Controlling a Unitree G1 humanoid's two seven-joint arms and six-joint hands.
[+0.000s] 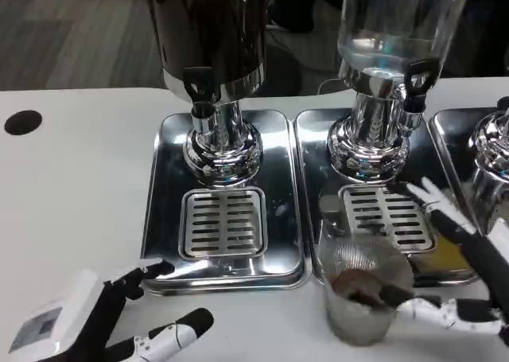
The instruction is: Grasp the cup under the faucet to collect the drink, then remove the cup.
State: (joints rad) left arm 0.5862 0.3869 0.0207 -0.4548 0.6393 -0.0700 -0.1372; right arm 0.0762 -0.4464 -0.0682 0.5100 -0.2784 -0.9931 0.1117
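Cup: I see the clear plastic cup [362,298] at the front edge of the middle drip tray [312,219], its base on the desk [71,187] or just over the tray lip; I cannot tell which. Dark liquid sits low in it, so I judge the collecting done and the removal step in hand.

Cup and faucet: the cup is well in front of the clear dispenser's faucet [415,87], not under the spout, and forward of the slotted grate [387,216].

Right hand: my right hand [465,278] is at the cup's right side, one finger reaching to the wall near the liquid line, another finger [433,195] stretched up over the grate. The fingers are spread fairly wide; I cannot tell if they truly hold the cup or only touch it.

Grip advice: I want a thumb and finger on opposite walls before I move, squeezing gently, since thin plastic will likely buckle.

Path: I plan to keep the cup upright and draw it toward me slowly, away from the tray lip, so nothing slops.

Left hand: my left hand [119,318] hovers low over the desk by the left drip tray [163,187], fingers apart, holding nothing. It should wait.

Behind: the dark dispenser [211,28] stands on the left tray, clear of my path.
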